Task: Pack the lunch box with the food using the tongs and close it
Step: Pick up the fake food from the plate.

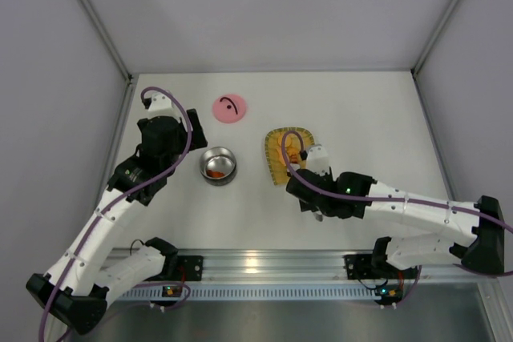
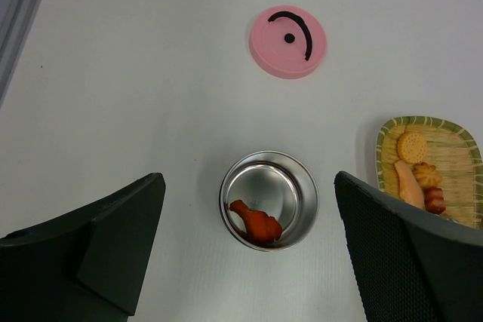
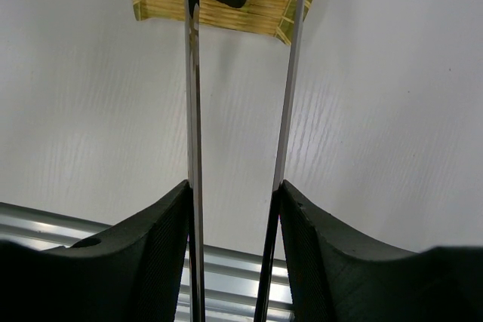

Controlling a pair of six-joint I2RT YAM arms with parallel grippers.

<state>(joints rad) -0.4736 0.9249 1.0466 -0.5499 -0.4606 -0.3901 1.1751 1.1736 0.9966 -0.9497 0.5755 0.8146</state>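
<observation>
Robotics lab cell, bare grey wall panels (image 1: 280, 6), white tabletop (image 1: 361, 110), aluminium rail (image 1: 264, 266) (arm bases (image 1: 170, 267) bolted on)

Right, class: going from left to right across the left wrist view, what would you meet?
Black gripper finger → steel lunch box → yellow woven tray. The pink lid is left out: it lies beyond the lunch box, overlapping it sideways.

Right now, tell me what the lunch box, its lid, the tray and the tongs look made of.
By look: lunch box, steel probably, polished, mirror-like glare on its wall; lid, matte pink plastic, likely, even colour, no glare; tray, woven bamboo or straw look, fine parallel strands, green rim; tongs, metal by look, thin arms with bright reflective edges.
</observation>
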